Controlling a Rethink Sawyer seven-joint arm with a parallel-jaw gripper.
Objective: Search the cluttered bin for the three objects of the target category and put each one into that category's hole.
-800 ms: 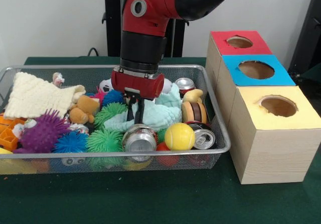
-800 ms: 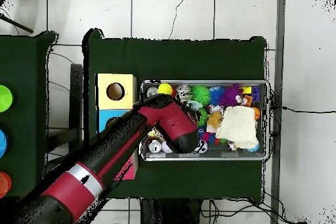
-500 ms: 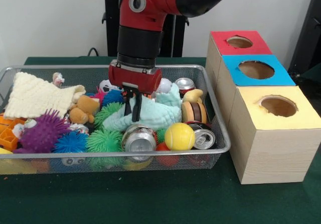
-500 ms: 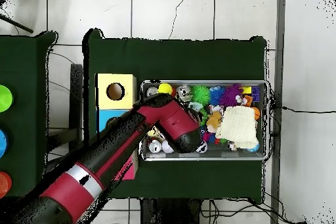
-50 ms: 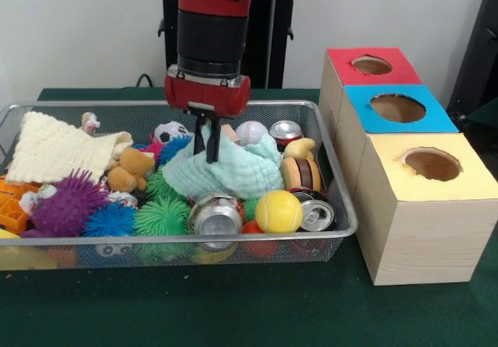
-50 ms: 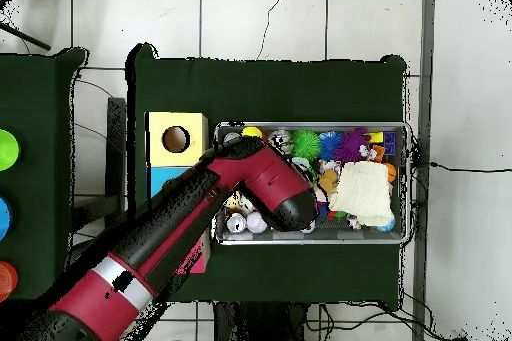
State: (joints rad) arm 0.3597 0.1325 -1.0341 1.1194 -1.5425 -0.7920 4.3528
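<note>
Mint-green cloth [image 5: 233, 172] is pinched in my end effector [image 5: 211, 154], being pulled up but still mostly resting on the pile in the mesh bin [image 5: 334, 199] in the front view; it hasn't reached any box hole [image 5: 432, 162]. Overhead, my arm [image 6: 190, 227] hides the grasp, so I judge all drops remain

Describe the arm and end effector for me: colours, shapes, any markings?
The arm is thick and round, with red shells and black sections; overhead, a pale grey band rings it lower down. It ends in a boxy red block with small pale marks on its face. The end effector has slim black fingers.
</note>
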